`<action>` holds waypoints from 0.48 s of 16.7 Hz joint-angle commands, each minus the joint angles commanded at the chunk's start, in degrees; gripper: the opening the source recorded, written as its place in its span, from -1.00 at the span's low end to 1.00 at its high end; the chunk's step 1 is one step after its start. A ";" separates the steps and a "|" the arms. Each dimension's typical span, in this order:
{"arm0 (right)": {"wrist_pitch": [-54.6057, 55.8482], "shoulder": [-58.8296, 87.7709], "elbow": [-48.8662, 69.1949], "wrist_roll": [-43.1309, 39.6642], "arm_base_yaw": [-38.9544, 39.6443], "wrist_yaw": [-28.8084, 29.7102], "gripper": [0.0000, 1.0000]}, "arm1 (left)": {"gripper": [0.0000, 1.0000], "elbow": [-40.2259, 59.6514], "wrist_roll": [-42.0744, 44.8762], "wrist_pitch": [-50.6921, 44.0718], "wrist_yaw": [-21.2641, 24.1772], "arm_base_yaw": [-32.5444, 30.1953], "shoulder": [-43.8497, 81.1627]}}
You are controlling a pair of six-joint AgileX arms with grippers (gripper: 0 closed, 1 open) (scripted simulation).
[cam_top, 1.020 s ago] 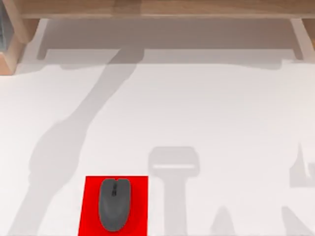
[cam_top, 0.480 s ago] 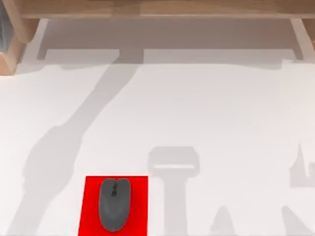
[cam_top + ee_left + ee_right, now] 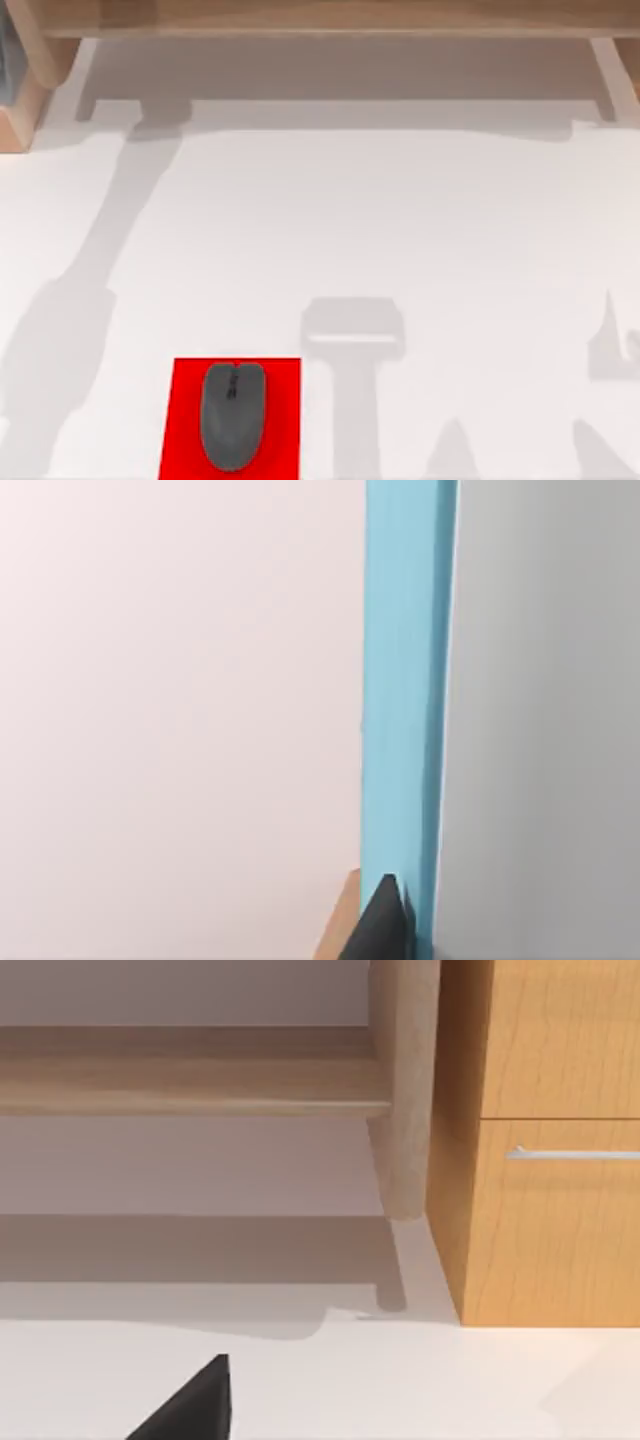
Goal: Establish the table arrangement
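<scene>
Left arm's shadow has swung toward 9 o'clock across the tabletop (image 3: 420, 220). Grey mouse (image 3: 233, 415) sits unmoved on red mat (image 3: 280, 400) at 6 o'clock. Arrangement looks done, arm probably retracting; cannot tell either end effector's opening.

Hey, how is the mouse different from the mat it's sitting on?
The mouse is dark grey; the mat is bright red. The mouse is rounded and oval, while the mat is a flat rectangle with straight edges. The mouse is smaller, covering the mat's middle and leaving red showing on both sides. Both lie at the near edge of the white table, left of centre, lengthwise the same way.
</scene>
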 joint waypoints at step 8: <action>0.00 0.00 0.00 0.00 0.00 0.00 1.00 | -1.00 -22.43 25.77 11.98 12.24 31.59 -1.10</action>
